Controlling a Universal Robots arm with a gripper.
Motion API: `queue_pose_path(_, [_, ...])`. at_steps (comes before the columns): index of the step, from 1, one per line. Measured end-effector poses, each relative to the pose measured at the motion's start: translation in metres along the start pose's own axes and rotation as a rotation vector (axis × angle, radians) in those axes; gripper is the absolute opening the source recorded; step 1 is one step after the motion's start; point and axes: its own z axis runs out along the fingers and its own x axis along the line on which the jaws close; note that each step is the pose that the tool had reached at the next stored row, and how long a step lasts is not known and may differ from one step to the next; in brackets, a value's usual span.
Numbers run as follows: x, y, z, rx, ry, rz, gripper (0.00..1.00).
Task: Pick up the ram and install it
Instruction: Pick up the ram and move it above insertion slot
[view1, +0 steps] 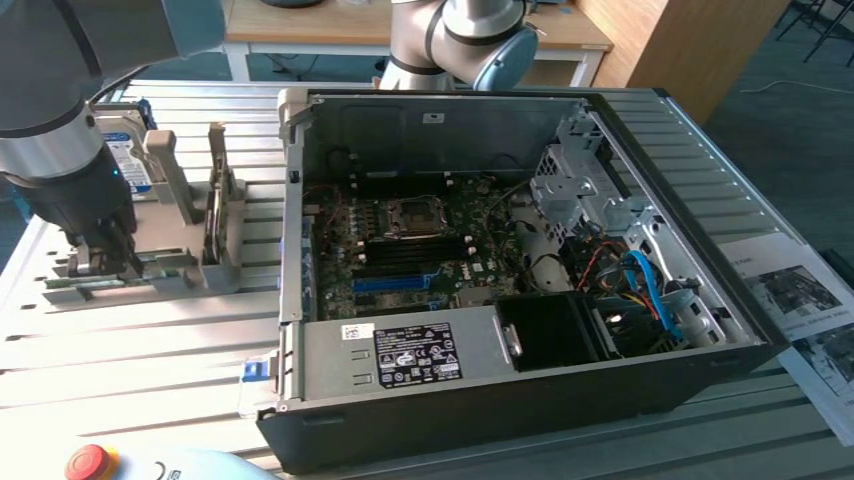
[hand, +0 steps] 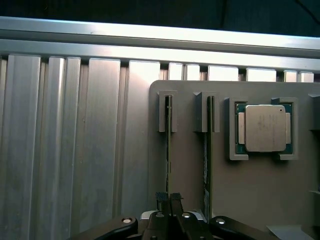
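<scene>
The ram (hand: 168, 150), the farther of 2 sticks from the CPU (hand: 263, 128), is being clamped by the hand (hand: 168, 200) directly above. Its long axis is running along the holder (hand: 187, 165), away from the hand.

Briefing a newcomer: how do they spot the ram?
On the aluminium table, find the grey holder plate. A thin stick stands edge-on beside the square processor; the ram is its twin one slot farther away, gripped by the end effector.

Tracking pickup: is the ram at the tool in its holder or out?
In. The ram stands on edge, its end inside the holder bracket; tool closed on it.
</scene>
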Motion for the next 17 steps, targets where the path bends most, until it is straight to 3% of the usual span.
queue_pose_path(17, [-0.001, 0.0007, -0.0305, -0.0002, 0.0079, 0.0, 0.12])
